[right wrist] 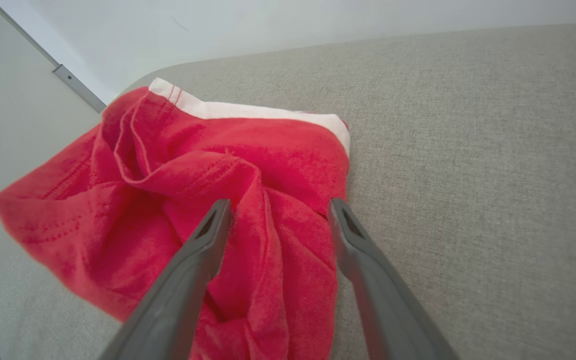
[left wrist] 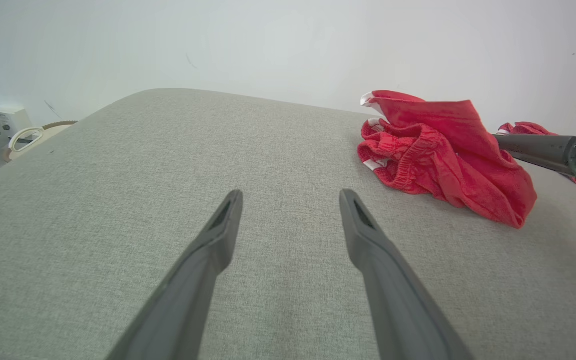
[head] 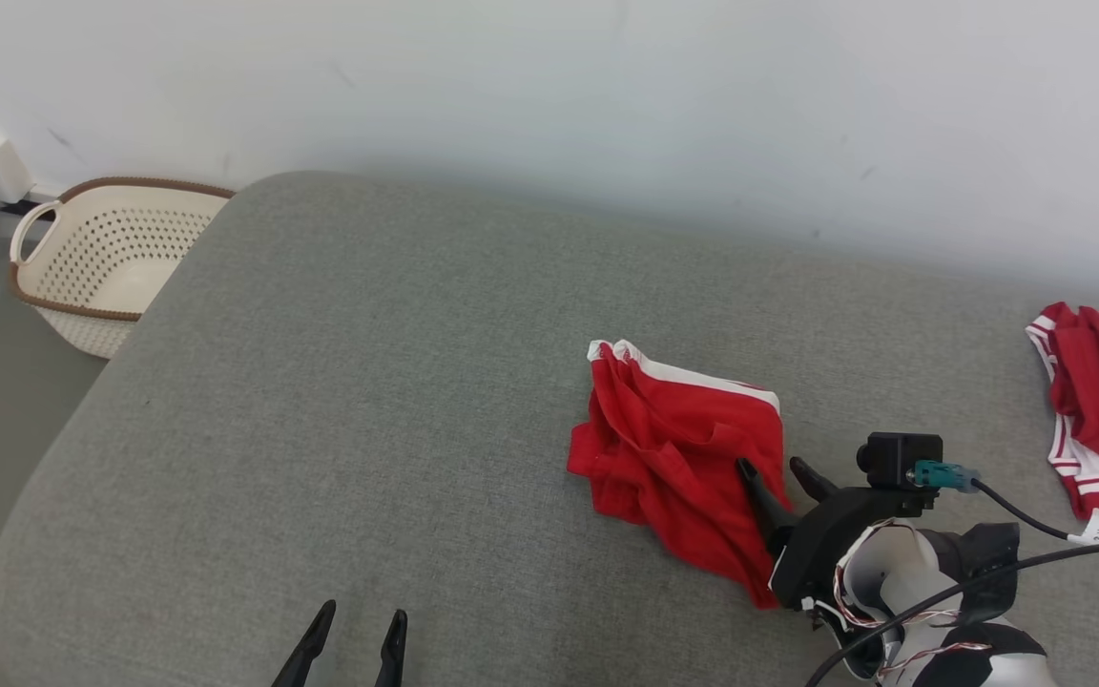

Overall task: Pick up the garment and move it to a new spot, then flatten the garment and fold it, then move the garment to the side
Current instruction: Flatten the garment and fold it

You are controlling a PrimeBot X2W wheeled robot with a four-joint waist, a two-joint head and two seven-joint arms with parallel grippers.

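your right gripper [right wrist: 278, 205] is nearest, its two dark fingers spread wide with a raised fold of the red garment [right wrist: 218, 150] lying between them. nothing is pinched, and you cannot tell whether the tips press the cloth or hang just over it. it comes in at the garment's near right edge.

your left gripper [head: 363, 611] is also spread apart, over bare grey cushion [head: 368, 382] at the lower left, well apart from the cloth.

the garment lies right of the cushion's middle as a crumpled heap, with its white-trimmed hem turned toward the wall. a second red garment [head: 1098, 401] with white stripes lies at the far right, well apart. a pale basket [head: 101, 258] stands on the floor past the cushion's far left corner.

this fits two stages: open fingers about to close and lift the heap to a new spot, or fingers that have let it go there, with flattening to follow. either way it is bunched, neither flat nor folded. any grasp here calls for catching cloth without digging into the cushion, and spreading it will likely need your left arm brought across.
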